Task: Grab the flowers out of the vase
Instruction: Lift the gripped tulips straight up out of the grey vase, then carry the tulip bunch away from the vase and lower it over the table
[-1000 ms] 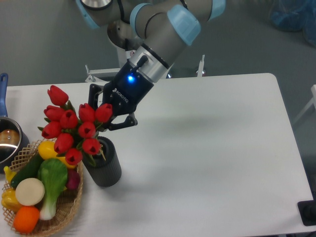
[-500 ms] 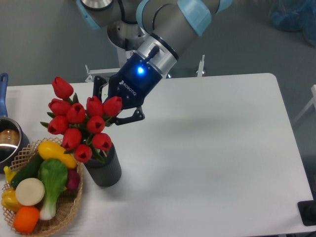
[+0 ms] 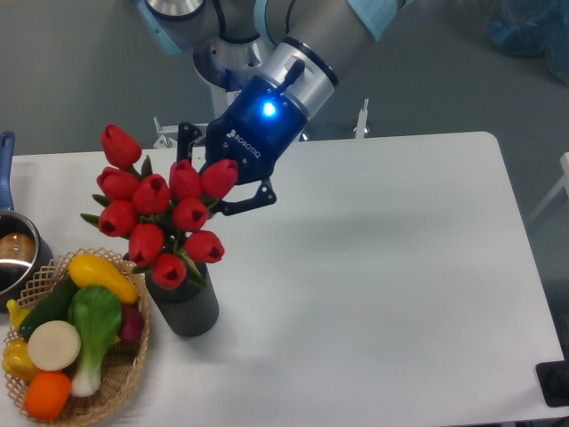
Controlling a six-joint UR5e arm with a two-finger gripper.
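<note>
The flowers (image 3: 164, 218) sit just left of and below the gripper (image 3: 213, 182), which is clamped on their stems, directly above the vase (image 3: 185, 302). The bunch has risen and shifted right since earlier.

Table (image 3: 373, 267) with vase (image 3: 185, 307), basket (image 3: 124, 369)

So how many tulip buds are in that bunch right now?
10 flowers show: one top left, four across the upper row by the gripper, five lower down, above the vase. More may be hidden behind.
</note>
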